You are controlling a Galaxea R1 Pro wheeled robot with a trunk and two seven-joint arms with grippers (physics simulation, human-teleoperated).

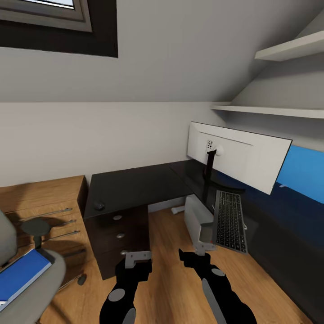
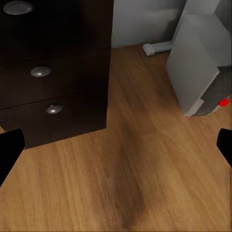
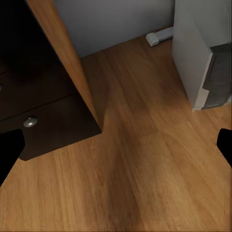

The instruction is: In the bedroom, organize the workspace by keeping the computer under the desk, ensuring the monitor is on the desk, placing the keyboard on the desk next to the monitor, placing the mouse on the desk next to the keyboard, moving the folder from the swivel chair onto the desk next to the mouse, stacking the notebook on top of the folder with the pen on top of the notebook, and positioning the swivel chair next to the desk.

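1. Head view is showing the left gripper [image 1: 135, 258] and the right gripper [image 1: 194, 252] hanging low over the wooden floor [image 1: 166, 252] in front of the desk [image 1: 135, 184]; both are standing open and carrying nothing, and the wrist views show their dark fingertips spread wide over bare boards.
2. The folder [image 1: 20, 274], the thing that appears to be wanted next, is lying flat on the seat of the swivel chair [image 1: 27, 288], off to the left of the desk's drawer stack [image 1: 118, 236] and well apart from both grippers.
3. The left gripper is sitting nearer to it, so that arm looks the likelier one to reach.
4. The folder's long axis is running away from the robot and toward the desk.
5. On the desk, the mouse [image 1: 99, 205] is resting near the left front corner, the keyboard [image 1: 231, 220] beside the monitor [image 1: 238, 155], and the computer [image 1: 199, 220] is standing under it.
6. No brand, label or legible writing is showing anywhere.
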